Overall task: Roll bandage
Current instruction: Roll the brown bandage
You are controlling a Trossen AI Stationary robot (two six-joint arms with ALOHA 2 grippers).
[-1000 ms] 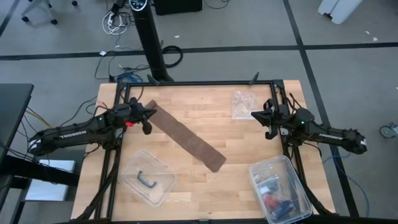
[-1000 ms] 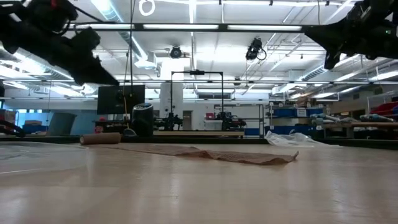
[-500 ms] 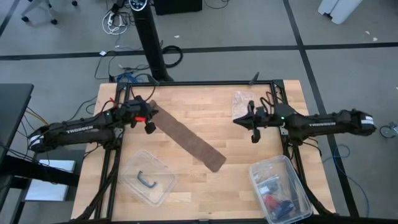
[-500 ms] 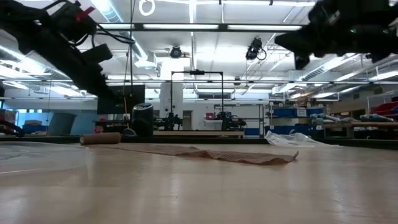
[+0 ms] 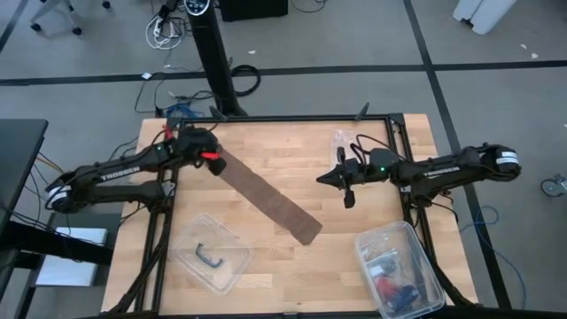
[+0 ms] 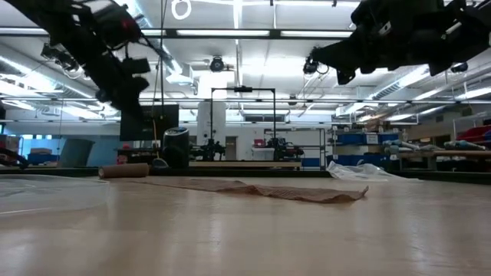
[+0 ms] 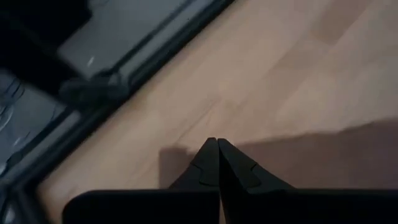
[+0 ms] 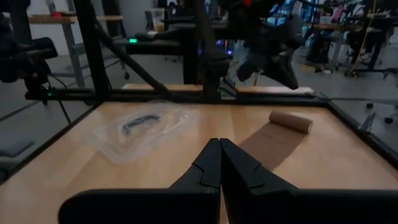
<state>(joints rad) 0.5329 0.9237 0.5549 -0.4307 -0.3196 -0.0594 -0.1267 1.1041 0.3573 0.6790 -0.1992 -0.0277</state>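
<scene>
Left gripper (image 5: pixel 213 159) in the high view sits right at the far-left end of the bandage (image 5: pixel 266 197), over the started roll; fingers can't be read from up there. Bandage lies flat as a long brown strip running diagonally across the table (image 5: pixel 292 142) toward the near-right. Right gripper (image 5: pixel 341 182) hangs over bare wood, well apart from the strip's near end, w/ a clear plastic tub (image 5: pixel 211 254) and a second bin (image 5: pixel 399 270) nearer the front edge

Low view: left gripper (image 6: pixel 123 92) is up in the air above the rolled end (image 6: pixel 123 170), not touching. Right gripper (image 6: pixel 345 65) also high. Strip (image 6: pixel 261 189) has a rumpled, lifted patch near its free end

Left wrist view: own fingers (image 7: pixel 208 165) are pressed together, nothing between them, wood and the strip's dark edge (image 7: pixel 336 155) below

Right wrist view: own fingers (image 8: pixel 211 165) likewise closed and empty, looking down the strip (image 8: pixel 273 140) to the small roll (image 8: pixel 289 121), left arm above it

Risks, as I judge them: closed jaws coming down on the roll would shove it sideways instead of turning it, so it'd wind crooked or telescope. Nothing pins the free end, so the whole strip may just drag. Roll is loose and unheld, could unwind. The rumple could fold in as a lump. Roll sits near the table frame, so a bad push may send it off the edge
</scene>
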